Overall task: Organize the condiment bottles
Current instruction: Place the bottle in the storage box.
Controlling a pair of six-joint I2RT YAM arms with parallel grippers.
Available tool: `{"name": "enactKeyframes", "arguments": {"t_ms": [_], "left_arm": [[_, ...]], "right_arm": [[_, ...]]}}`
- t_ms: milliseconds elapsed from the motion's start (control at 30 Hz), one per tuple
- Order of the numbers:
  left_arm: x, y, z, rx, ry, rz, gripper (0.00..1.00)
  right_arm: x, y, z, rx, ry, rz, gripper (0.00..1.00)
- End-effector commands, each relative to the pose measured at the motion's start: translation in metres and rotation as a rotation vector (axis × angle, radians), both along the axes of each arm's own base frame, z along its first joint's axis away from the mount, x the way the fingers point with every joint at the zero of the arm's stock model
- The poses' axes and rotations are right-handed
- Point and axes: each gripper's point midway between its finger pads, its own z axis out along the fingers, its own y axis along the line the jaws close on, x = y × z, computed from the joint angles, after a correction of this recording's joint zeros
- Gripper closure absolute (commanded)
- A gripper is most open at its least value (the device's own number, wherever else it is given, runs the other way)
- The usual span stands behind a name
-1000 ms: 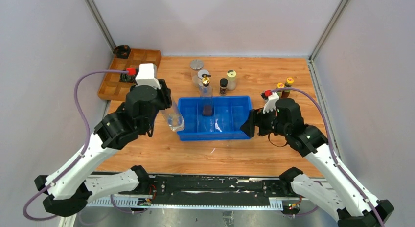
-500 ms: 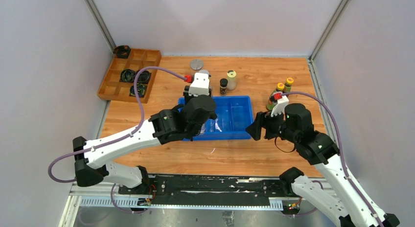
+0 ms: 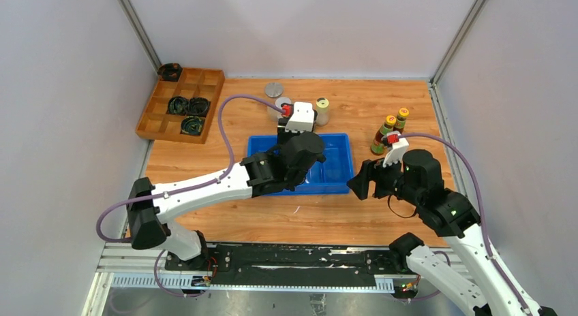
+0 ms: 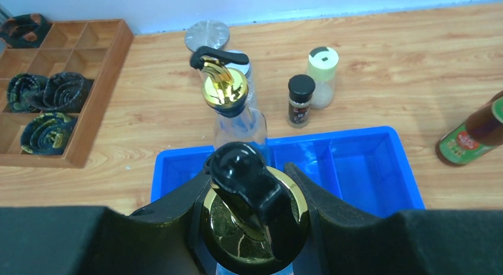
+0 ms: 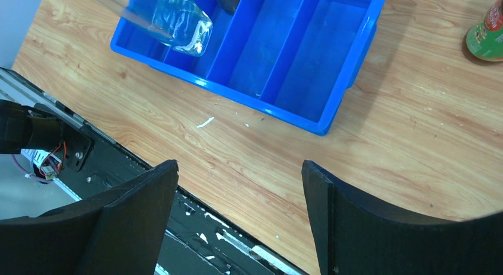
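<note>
My left gripper point(image 4: 249, 195) is shut on the gold-spouted top of a tall clear bottle point(image 4: 254, 218) and holds it over the blue bin point(image 4: 356, 136). In the right wrist view the bottle's clear base point(image 5: 178, 23) hangs over the bin's left compartments. A second gold-spouted clear bottle point(image 4: 224, 94) stands at the bin's far left. Behind the bin stand a small black-capped bottle point(image 4: 301, 100), a cream-lidded jar point(image 4: 323, 76) and a silver-lidded jar point(image 4: 206, 35). Two yellow-capped sauce bottles point(image 3: 384, 133) stand right of the bin. My right gripper point(image 5: 240, 168) is open and empty, above the table near the bin's front right.
A wooden divided tray point(image 3: 204, 77) with black coiled rings sits at the back left. The blue bin point(image 3: 341, 188) lies mid-table, its right compartments bare. A small white scrap point(image 5: 206, 121) lies on the wood in front of the bin.
My left arm has swung right, carrying the clear bottle further over the bin. My right arm has drawn back a little toward the near right.
</note>
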Motion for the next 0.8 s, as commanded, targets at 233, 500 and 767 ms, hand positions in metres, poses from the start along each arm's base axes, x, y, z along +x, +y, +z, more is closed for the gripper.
{"name": "enactKeyframes", "arguments": {"t_ms": [233,500,767], "left_arm": [[0.034,0.009,0.005,-0.146,-0.035,0.056,0.69],[0.048,0.013,-0.023,-0.146,0.022,0.058,0.69],[0.058,0.011,-0.047,-0.145,0.053,0.043,0.69]], "right_arm": [[-0.008,-0.005,-0.020,-0.041,0.027,0.006,0.17],[-0.007,-0.004,-0.023,-0.039,0.035,0.006,0.17],[-0.006,-0.003,-0.027,-0.039,0.043,0.006,0.17]]}}
